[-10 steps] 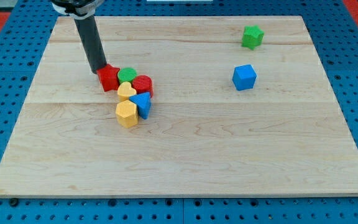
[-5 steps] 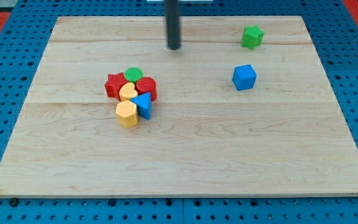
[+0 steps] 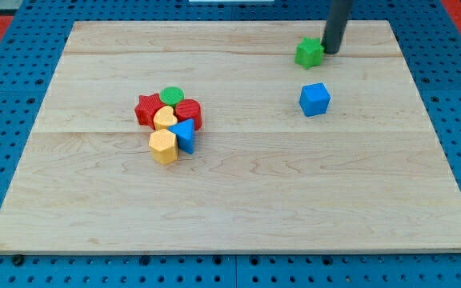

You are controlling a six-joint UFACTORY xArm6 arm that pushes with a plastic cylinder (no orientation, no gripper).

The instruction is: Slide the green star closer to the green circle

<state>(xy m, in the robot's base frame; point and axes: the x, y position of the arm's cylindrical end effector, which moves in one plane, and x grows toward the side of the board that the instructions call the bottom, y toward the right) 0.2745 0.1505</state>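
The green star lies near the view's top right on the wooden board. My tip is right against the star's right side. The green circle sits at the top of a cluster of blocks left of the middle, far to the left of the star.
The cluster holds a red star, a red cylinder, a yellow heart, a blue triangle and a yellow hexagon. A blue cube stands alone below the green star.
My tip has moved from the cluster's left side across the top of the board to the green star's right side. The green star has shifted a little to the left and down.
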